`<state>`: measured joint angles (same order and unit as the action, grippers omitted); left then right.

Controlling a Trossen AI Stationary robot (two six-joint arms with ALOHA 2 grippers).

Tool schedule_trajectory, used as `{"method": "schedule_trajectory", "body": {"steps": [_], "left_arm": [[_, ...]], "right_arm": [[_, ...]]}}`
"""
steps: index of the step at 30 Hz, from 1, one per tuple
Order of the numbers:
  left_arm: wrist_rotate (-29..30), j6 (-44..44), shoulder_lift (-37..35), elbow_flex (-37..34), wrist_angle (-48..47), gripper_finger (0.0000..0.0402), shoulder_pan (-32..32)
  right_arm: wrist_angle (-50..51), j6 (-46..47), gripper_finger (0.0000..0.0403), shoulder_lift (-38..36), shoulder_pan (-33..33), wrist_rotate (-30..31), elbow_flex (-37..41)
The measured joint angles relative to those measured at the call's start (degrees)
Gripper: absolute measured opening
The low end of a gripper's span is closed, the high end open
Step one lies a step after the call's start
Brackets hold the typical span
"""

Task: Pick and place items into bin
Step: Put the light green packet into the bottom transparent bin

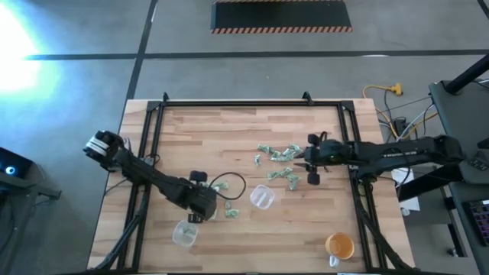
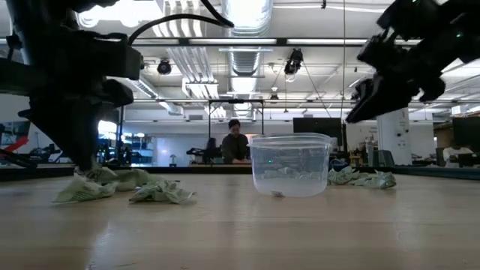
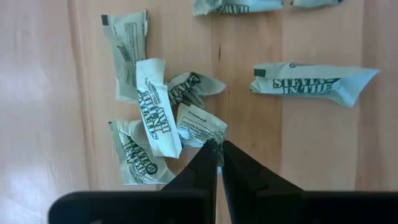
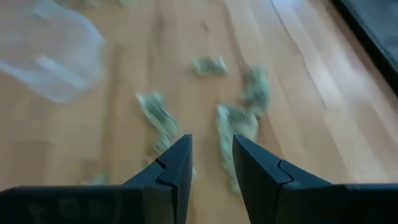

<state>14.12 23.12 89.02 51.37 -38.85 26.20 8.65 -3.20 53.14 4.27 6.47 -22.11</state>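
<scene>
Crumpled green-and-white packets point(image 3: 155, 118) lie in a small heap on the wooden table point(image 1: 214, 137), right under your left gripper point(image 3: 219, 149). Its two dark fingers are pressed together, tips pinching the corner of one packet point(image 3: 200, 124) at the edge of the heap. From above, you see that gripper point(image 1: 200, 208) low over the near left part of the table, with a couple of packets point(image 1: 231, 211) just beside it. A clear cup point(image 1: 184, 233) lies close to it toward the table's front edge, and a second clear cup point(image 1: 262, 198) stands near the middle.

A larger scatter of packets point(image 1: 281, 158) lies right of centre. Your right gripper point(image 4: 211, 155) hangs above that scatter, its fingers parted and holding nothing; from above it sits just right of the scatter point(image 1: 312, 177). An orange cup point(image 1: 339, 245) stands well apart at the front right corner.

At table height, the middle cup point(image 2: 291, 163) stands upright between the two packet groups point(image 2: 120, 187), and a person point(image 2: 235, 142) sits in the room beyond.
</scene>
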Motion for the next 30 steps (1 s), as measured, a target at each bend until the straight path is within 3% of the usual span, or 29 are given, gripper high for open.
{"method": "schedule_trajectory", "body": {"steps": [11,23,30], "left_arm": [[0.2,0.5,-2.5,-0.2,-0.2,0.0,0.5],[1.3,3.5,-10.4,0.0,0.0,0.0,5.1],[1.9,5.2,-11.3,0.0,0.8,0.0,8.2]], "right_arm": [[3.5,0.0,0.0105,13.6,0.0,5.4,-5.8],[4.4,1.5,0.0105,16.4,0.0,6.8,-5.9],[4.3,1.7,0.0105,16.4,0.0,6.6,-5.9]]}}
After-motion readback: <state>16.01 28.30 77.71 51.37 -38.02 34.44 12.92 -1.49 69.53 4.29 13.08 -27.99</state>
